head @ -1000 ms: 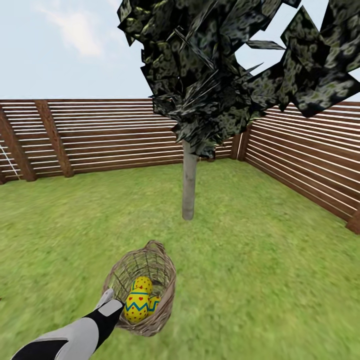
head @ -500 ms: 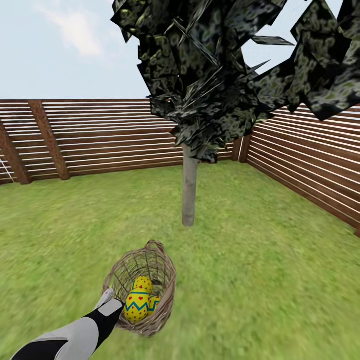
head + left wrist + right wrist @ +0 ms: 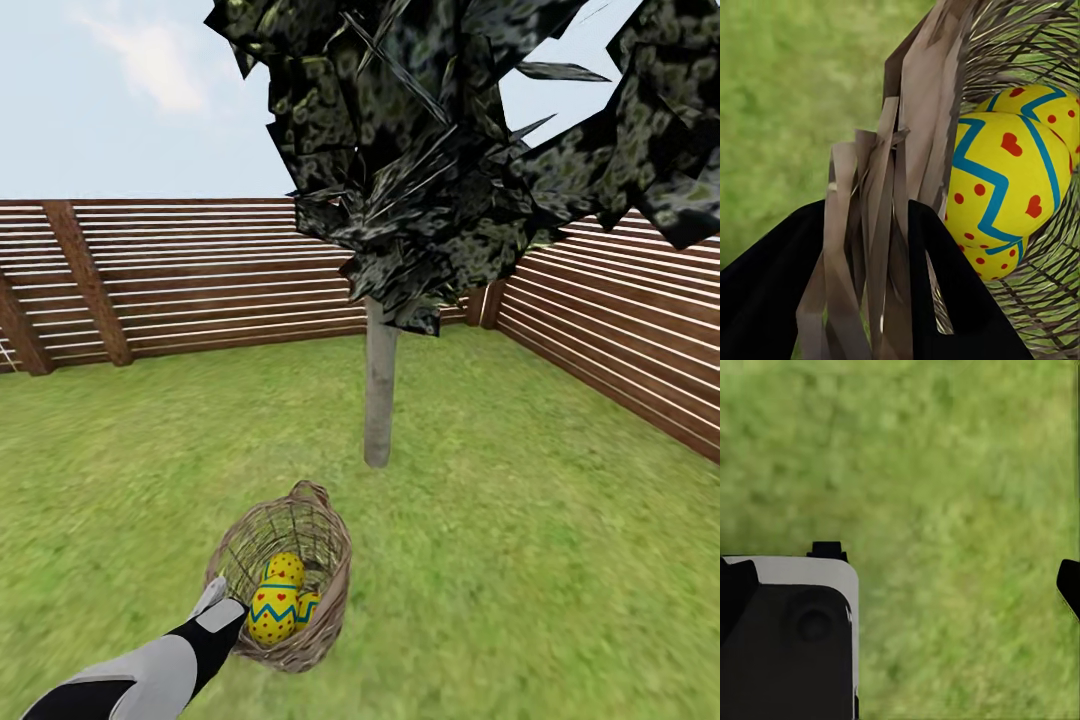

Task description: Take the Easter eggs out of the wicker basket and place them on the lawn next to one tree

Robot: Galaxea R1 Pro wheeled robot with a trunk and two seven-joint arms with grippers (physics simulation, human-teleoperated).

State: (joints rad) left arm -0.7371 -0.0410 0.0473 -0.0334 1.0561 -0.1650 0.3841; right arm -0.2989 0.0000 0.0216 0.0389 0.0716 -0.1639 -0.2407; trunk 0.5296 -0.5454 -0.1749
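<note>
Brown slatted fence (image 3: 200, 275) bounds the garden on two sides, meeting in a corner beyond the tree (image 3: 379, 390), with pale sky above. Lawn (image 3: 540, 560) covers the ground throughout.

Compared with the frame one second earlier, the whole head view has shifted: the trunk base sits lower in the picture, the canopy looms larger, and the fence posts have slid toward 9 o'clock. This is camera movement. The wicker basket (image 3: 325, 610) and the left arm keep the same place in the picture.

The basket stands at 6 o'clock in the head view, tilted, its mouth facing up and toward the camera, its loop handle at the far rim toward 12 o'clock, pointing at the trunk. The tree stands just beyond it at 12 o'clock, apart from it.

The three Easter eggs (image 3: 273, 612) lie inside the basket, packed together and touching. The largest visible egg has its long axis roughly upright, leaning slightly toward 1 o'clock; a second sits behind it, a third beside it at 3 o'clock, mostly hidden.

The left end effector (image 3: 874, 300) is clamped on the basket's near rim wall, one black finger either side of the woven twigs.

The right end effector (image 3: 960, 577) hangs over bare grass with its fingers spread wide, holding nothing.
</note>
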